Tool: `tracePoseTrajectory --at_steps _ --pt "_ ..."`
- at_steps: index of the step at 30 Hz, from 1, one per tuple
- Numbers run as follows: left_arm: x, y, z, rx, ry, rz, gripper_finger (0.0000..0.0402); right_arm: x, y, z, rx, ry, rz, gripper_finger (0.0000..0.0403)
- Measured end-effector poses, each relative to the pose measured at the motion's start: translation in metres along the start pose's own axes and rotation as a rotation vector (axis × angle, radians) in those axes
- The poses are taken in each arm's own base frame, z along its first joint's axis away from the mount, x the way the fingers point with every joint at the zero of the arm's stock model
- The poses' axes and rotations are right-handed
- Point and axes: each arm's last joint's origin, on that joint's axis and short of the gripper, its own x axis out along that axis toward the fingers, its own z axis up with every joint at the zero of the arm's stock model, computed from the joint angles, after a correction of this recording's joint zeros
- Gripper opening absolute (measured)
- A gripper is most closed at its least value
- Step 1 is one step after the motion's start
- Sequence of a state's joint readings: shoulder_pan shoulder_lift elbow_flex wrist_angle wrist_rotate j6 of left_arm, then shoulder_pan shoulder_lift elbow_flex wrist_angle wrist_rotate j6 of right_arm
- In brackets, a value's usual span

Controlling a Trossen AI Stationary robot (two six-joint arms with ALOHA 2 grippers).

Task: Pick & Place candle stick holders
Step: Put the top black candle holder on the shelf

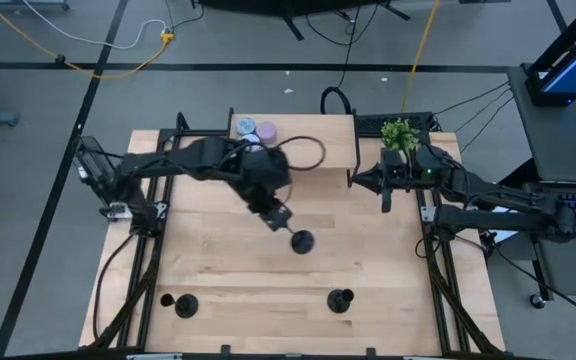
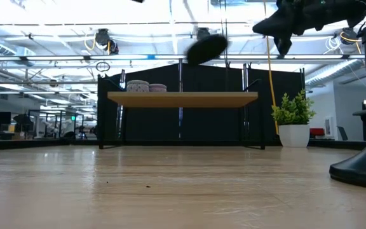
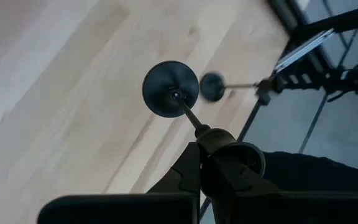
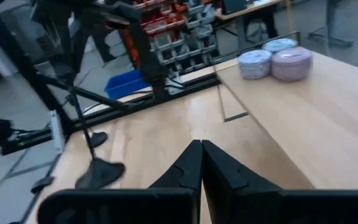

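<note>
your left pincer (image 1: 280, 217) pinches one candle stick holder (image 1: 301, 241) by its cup end, base outward, carried above the mid tabletop (image 1: 368, 260) for placing; two more holders (image 1: 340, 300) stand near the front edge. your right pincer (image 1: 386, 190) waits pressed together, empty.

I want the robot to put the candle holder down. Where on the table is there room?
The bare wood between the two matte-black candle stick holders at the near edge is free, and so is the middle under the left gripper holding the third holder. The raised shelf end with the round lilac and pale-blue tins is crowded.
</note>
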State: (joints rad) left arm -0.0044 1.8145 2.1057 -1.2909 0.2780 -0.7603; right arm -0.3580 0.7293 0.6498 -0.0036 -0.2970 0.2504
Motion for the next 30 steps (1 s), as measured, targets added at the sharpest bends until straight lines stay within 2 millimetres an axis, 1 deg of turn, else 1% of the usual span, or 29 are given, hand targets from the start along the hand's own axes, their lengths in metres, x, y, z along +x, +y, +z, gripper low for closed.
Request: tracePoseTrajectory --at_steps 2,5,9,13,17,22,26,30 --pt "0.005 -0.005 0.012 0.018 -0.012 -0.017 0.0008 0.003 0.001 0.002 -0.01 -0.016 0.056 0.0012" --pt "0.012 -0.008 0.028 0.018 -0.036 -0.03 0.0008 0.008 0.004 0.008 -0.038 -0.062 0.159 0.0032" --pt "0.02 -0.004 0.047 0.017 -0.069 -0.026 0.0008 0.017 0.004 0.01 -0.022 -0.068 0.262 0.0069" --pt "0.025 0.006 0.06 -0.003 -0.092 -0.008 0.0008 0.027 0.001 0.004 0.011 -0.005 0.299 0.0109" --pt "0.024 0.013 0.066 -0.008 -0.106 0.005 0.0008 0.038 0.001 -0.001 0.0 0.034 0.308 0.0151" --pt "0.02 0.021 0.073 -0.004 -0.128 0.008 0.0008 0.056 0.004 0.002 -0.043 0.053 0.277 0.0194" --pt "0.018 0.026 0.077 0.005 -0.14 0.019 0.0008 0.072 0.006 0.013 -0.082 0.086 0.235 0.021" --pt "0.016 0.03 0.08 0.01 -0.146 0.024 0.0008 0.089 0.007 0.024 -0.141 0.209 0.168 0.0212"
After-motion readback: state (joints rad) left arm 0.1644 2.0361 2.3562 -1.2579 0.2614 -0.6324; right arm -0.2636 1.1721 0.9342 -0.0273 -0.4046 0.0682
